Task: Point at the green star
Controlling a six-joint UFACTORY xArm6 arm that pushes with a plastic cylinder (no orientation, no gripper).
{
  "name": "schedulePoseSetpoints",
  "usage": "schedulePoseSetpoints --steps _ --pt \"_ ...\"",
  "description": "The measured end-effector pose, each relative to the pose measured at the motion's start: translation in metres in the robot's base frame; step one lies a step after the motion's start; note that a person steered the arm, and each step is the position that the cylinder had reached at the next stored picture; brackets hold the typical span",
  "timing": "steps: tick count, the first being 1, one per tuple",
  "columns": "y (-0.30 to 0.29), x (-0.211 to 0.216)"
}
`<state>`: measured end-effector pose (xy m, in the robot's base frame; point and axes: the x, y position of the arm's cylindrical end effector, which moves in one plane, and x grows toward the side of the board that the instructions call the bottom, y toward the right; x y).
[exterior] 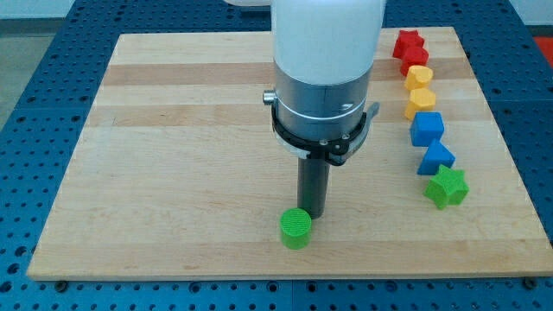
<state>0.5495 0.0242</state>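
The green star (447,187) lies near the view's right edge of the wooden board (173,155), at the lower end of a column of blocks. My tip (311,215) is at the view's lower middle, far to the left of the star. It stands right behind a green cylinder (295,229), touching or nearly touching it. The white and silver arm body rises above the rod and hides part of the board's middle.
Above the green star, along the right side, stand a blue triangular block (437,158), a blue cube (427,129), a yellow heart (420,102), a yellow block (418,76), a red block (415,59) and a red star (406,41).
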Motion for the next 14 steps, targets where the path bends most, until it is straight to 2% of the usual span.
schedulePoseSetpoints --steps 2,3,6,7,8,10,13,14 --pt "0.004 -0.013" --pt "0.047 -0.043" --pt "0.071 -0.007" --pt "0.089 0.030" --pt "0.094 0.039" --pt "0.141 0.047" --pt "0.148 0.047" --pt "0.168 0.032"
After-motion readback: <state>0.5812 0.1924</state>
